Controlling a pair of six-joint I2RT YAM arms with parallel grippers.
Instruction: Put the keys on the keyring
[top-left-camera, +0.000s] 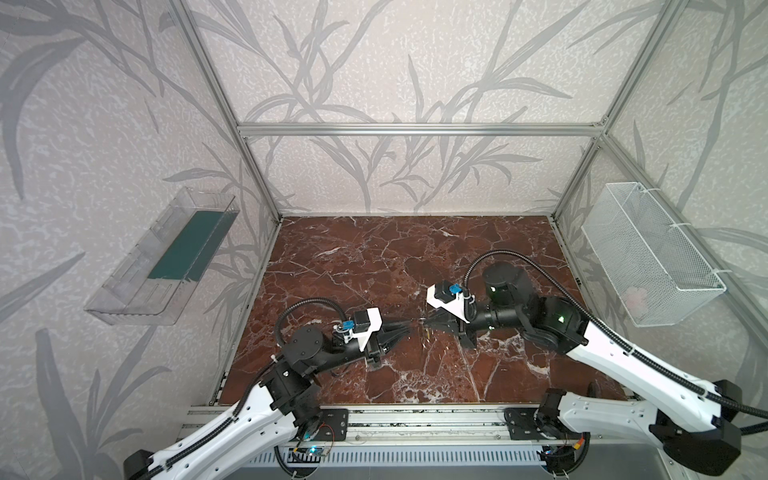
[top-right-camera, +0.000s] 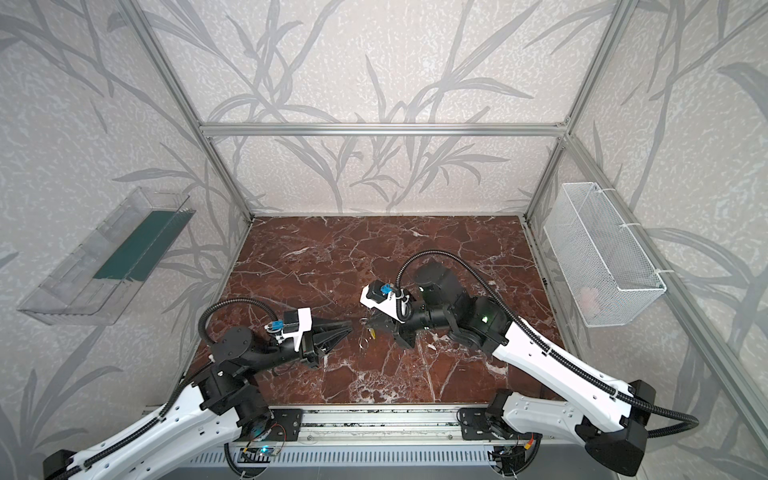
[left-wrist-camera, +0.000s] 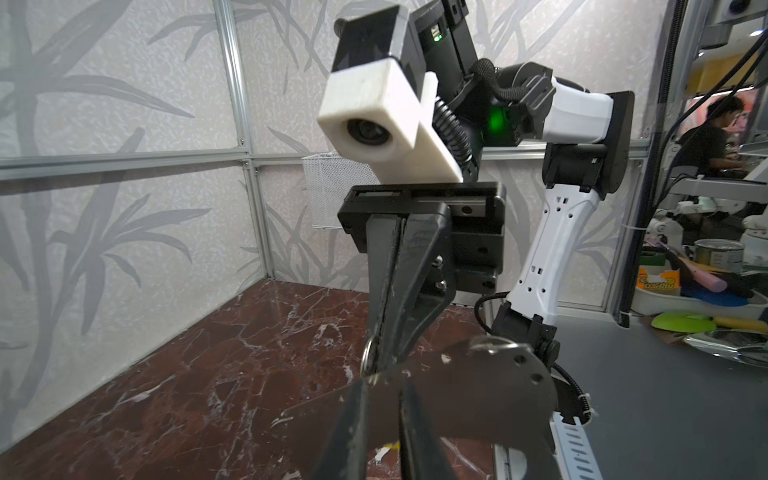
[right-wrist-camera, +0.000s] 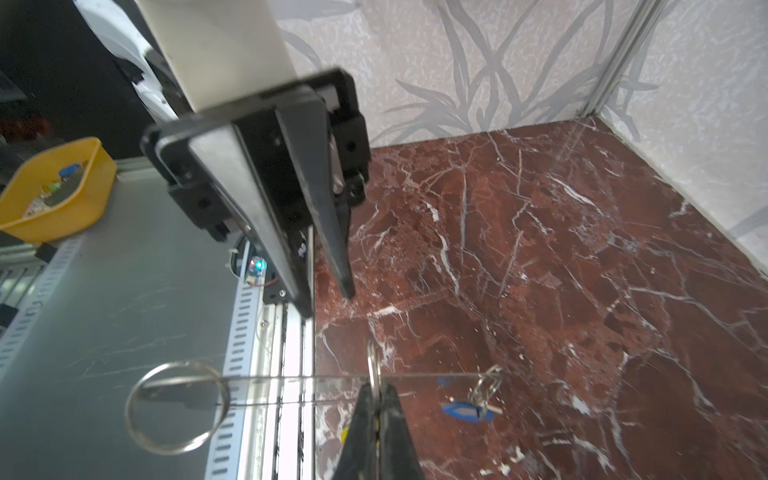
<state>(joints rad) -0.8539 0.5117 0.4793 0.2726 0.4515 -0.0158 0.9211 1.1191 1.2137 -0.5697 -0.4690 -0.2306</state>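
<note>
**A:** Start with the big things.

**B:** There's a red marble desk (top-left-camera: 374, 257), and the arms meet over its lower middle in both top views. The right claw (right-wrist-camera: 375, 401) is clamped together. The left claw (right-wrist-camera: 328, 296) faces it with its tips slightly apart, gripping nothing.

**A:** Where's the keyring?

**B:** The keyring (right-wrist-camera: 183, 364), as I take it, is the large ring at lower left of the right wrist view. It's apparently attached to a flat metal plate, seen edge-on. The blue key (right-wrist-camera: 467, 411) is at lower right, and the yellow key (top-right-camera: 372, 332) is just under the right claw.

**A:** What's the right claw clamped on?

**B:** A small ring (right-wrist-camera: 374, 365), held only at the very tips.

**A:** What could go wrong?

**B:** A nudge from the left claw could twist that thin ring out, and everything would drop. The hanging parts could also swing, so the left claw might close on the plate instead.
</note>
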